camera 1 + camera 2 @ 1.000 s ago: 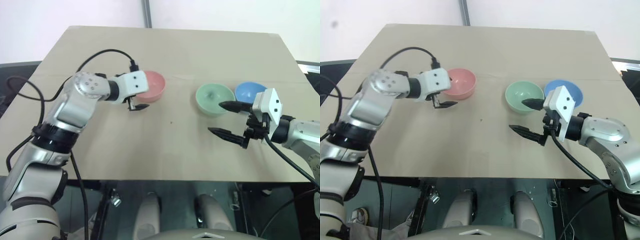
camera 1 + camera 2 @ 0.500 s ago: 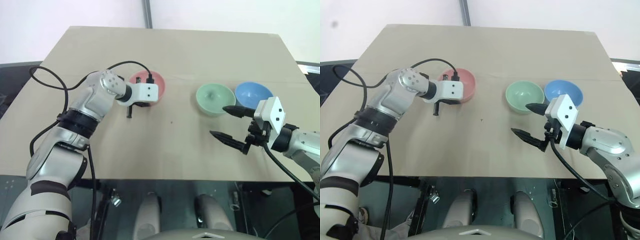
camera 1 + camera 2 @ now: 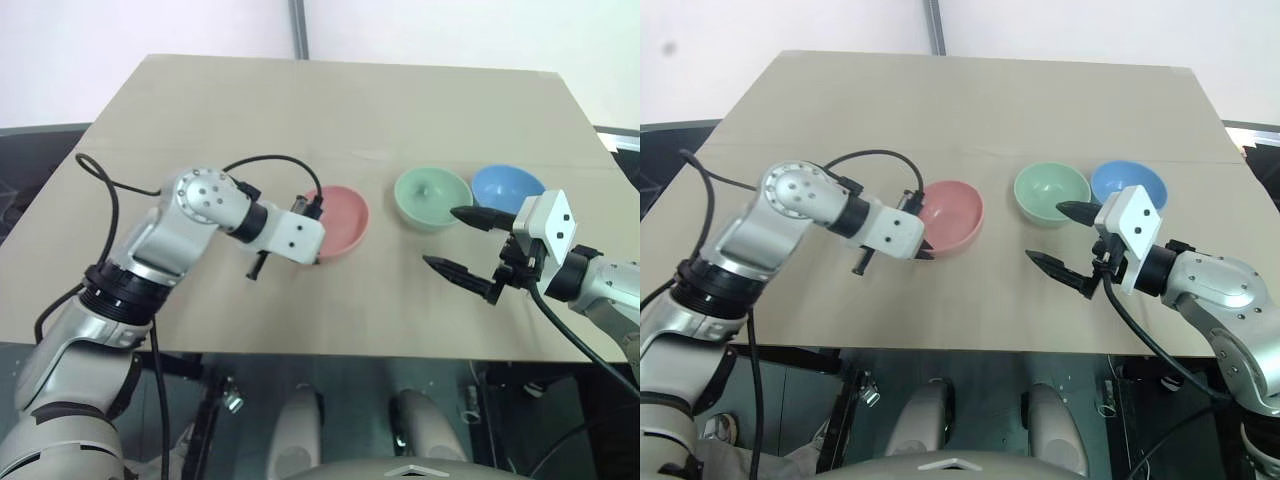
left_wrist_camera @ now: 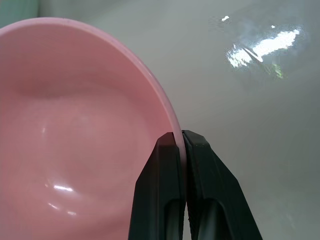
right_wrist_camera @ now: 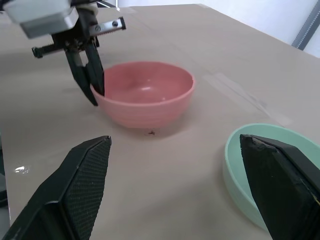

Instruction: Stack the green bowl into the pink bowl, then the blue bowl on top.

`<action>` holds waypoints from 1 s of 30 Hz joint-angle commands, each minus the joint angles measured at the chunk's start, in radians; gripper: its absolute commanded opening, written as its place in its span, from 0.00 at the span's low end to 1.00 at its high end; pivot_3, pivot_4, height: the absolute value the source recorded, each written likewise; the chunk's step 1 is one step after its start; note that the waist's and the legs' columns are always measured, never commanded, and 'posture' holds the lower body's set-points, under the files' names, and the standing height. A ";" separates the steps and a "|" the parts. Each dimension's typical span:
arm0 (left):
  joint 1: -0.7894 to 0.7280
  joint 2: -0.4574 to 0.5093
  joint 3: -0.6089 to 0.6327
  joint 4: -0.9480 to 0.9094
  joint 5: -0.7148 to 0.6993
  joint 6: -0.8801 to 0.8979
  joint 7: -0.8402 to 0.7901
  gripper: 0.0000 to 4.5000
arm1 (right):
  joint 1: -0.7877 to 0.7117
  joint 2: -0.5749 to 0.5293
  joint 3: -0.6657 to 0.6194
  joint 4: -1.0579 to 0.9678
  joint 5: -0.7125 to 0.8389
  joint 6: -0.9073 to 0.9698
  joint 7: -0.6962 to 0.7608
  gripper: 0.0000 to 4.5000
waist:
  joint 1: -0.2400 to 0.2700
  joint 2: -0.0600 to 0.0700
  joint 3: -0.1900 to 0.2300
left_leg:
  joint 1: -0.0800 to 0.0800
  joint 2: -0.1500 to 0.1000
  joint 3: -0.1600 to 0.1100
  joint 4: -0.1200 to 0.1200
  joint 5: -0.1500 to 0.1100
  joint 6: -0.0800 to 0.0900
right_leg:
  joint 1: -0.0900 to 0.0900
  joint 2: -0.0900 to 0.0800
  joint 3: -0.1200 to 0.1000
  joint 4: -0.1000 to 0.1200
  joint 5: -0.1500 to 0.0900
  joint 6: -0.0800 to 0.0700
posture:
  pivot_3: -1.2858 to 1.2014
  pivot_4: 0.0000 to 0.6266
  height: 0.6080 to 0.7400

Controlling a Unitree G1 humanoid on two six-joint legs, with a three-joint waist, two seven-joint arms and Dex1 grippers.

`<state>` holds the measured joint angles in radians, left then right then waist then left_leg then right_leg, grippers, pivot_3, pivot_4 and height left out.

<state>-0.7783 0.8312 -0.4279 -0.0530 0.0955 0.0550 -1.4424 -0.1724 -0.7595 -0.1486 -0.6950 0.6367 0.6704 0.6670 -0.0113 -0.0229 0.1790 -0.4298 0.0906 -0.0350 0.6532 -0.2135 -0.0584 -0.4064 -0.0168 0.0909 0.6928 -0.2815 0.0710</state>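
The pink bowl (image 3: 338, 222) sits upright on the tan table (image 3: 300, 110), near the middle. My left gripper (image 3: 317, 257) is shut on the bowl's near rim, one finger inside and one outside; the left wrist view shows the rim pinched between its fingertips (image 4: 170, 145). To the right stand the green bowl (image 3: 432, 197) and, touching or nearly touching it, the blue bowl (image 3: 507, 187), both empty. In front of those two bowls my right gripper (image 3: 442, 237) hovers open, holding nothing. Its wrist view shows the pink bowl (image 5: 145, 95) and the green bowl (image 5: 270, 165).
The table's front edge (image 3: 330, 352) runs close below both grippers. A black cable (image 3: 262, 160) loops over the left arm. A taped seam (image 3: 370, 155) crosses the table behind the bowls.
My left gripper shut on the pink bowl's rim and pulled the bowl toward the front and to the right, closer to the green bowl. The right arm stayed put.
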 commanded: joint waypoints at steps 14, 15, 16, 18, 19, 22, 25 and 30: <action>0.076 0.097 0.380 -0.224 -0.351 0.522 0.044 0.51 | -0.100 -0.105 0.067 0.180 -0.222 -0.031 -0.029 1.00 | -0.018 0.000 0.000 | 0.000 0.000 0.000 0.000 0.000 0.000 | -0.002 0.001 0.001 0.002 0.000 0.000 | 0.52 0.24 1.00; 0.100 0.092 0.430 -0.243 -0.399 0.551 0.062 0.51 | -0.118 -0.118 0.078 0.226 -0.241 -0.043 -0.015 1.00 | -0.023 0.000 0.000 | 0.000 0.000 0.000 0.000 0.000 0.000 | -0.002 0.000 0.001 0.002 0.000 0.000 | 0.52 0.24 1.00; 0.135 0.070 0.490 -0.264 -0.433 0.541 0.099 0.51 | -0.137 -0.131 0.091 0.274 -0.260 -0.059 0.006 1.00 | -0.021 0.000 0.000 | 0.000 0.000 0.000 0.000 0.000 0.000 | -0.002 0.000 0.001 0.002 0.000 0.000 | 0.52 0.24 1.00; 0.199 0.049 0.573 -0.300 -0.472 0.560 0.166 0.51 | -0.181 -0.136 0.116 0.346 -0.289 -0.111 0.050 1.00 | -0.022 0.000 0.000 | 0.000 0.000 0.000 0.000 0.000 0.000 | -0.002 0.000 0.001 0.001 0.000 0.000 | 0.52 0.24 1.00; 0.239 0.044 0.604 -0.319 -0.478 0.563 0.196 0.51 | -0.207 -0.131 0.130 0.371 -0.292 -0.133 0.079 1.00 | -0.024 0.000 0.000 | 0.000 0.000 0.000 0.000 0.000 0.000 | -0.002 0.000 0.001 0.001 0.000 0.000 | 0.52 0.24 1.00; 0.355 0.009 0.666 -0.387 -0.505 0.561 0.287 0.51 | -0.286 -0.107 0.205 0.440 -0.329 -0.200 0.159 1.00 | -0.033 0.001 0.001 | 0.000 0.000 0.001 -0.001 0.000 0.000 | -0.002 0.000 0.002 0.001 0.000 0.000 | 0.52 0.24 1.00; 0.454 -0.053 0.707 -0.421 -0.502 0.500 0.381 0.51 | -0.358 -0.073 0.288 0.531 -0.397 -0.273 0.210 1.00 | -0.031 0.001 0.000 | 0.000 0.000 0.001 -0.001 0.000 0.000 | -0.002 0.000 0.001 0.002 0.000 0.000 | 0.52 0.24 1.00; 0.565 -0.068 0.743 -0.452 -0.550 0.489 0.412 0.51 | -0.450 0.009 0.367 0.656 -0.452 -0.353 0.274 1.00 | -0.028 0.001 0.001 | 0.000 0.000 0.001 -0.001 0.000 0.000 | -0.002 0.000 0.001 0.001 0.000 0.000 | 0.52 0.24 1.00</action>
<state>-0.2235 0.7605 0.2765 -0.4554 -0.4206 0.5640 -1.0437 -0.5830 -0.7640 0.2122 -0.0585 0.2008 0.3592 0.9181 -0.0397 -0.0222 0.1796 -0.4298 0.0908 -0.0340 0.6520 -0.2135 -0.0584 -0.4086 -0.0168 0.0922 0.6940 -0.2817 0.0709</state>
